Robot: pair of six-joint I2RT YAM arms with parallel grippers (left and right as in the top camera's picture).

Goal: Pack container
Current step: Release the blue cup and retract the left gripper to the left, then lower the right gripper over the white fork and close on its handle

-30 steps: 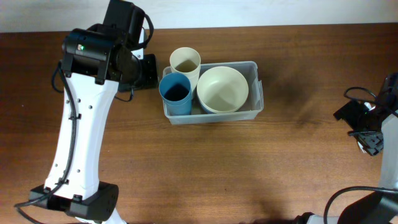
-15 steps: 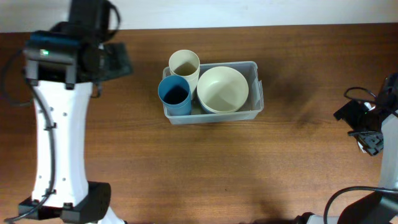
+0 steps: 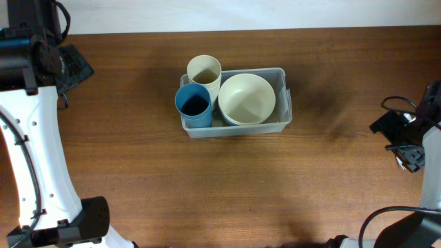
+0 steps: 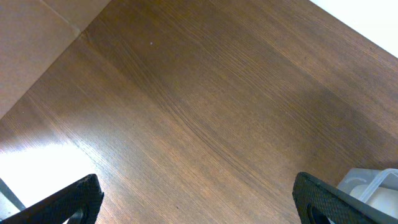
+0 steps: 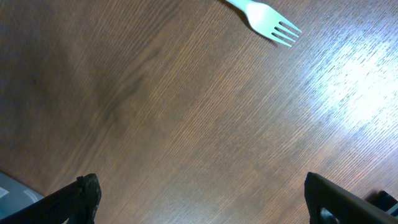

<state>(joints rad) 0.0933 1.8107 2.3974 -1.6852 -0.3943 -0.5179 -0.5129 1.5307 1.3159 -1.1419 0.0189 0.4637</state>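
The container (image 3: 284, 103), a clear plastic bin, stands mid-table and holds a cream bowl (image 3: 247, 98) and a blue cup (image 3: 193, 105) at its left end. A cream cup (image 3: 204, 71) stands upright at its back left corner. My left gripper (image 3: 72, 65) is far off to the left, open, with only bare wood between its fingers (image 4: 199, 202); a corner of the container (image 4: 376, 183) shows at that view's lower right. My right gripper (image 3: 394, 138) hangs at the table's right edge, open and empty (image 5: 211, 199).
A white plastic fork (image 5: 264, 18) lies on the wood ahead of the right gripper, seen best in the right wrist view. The table's far edge meets a pale wall (image 3: 275, 14). The left arm's white link (image 3: 34, 151) spans the left side.
The left arm has swung away from the container's left end to the far left of the table, and its jaws have opened. The right arm has not moved.
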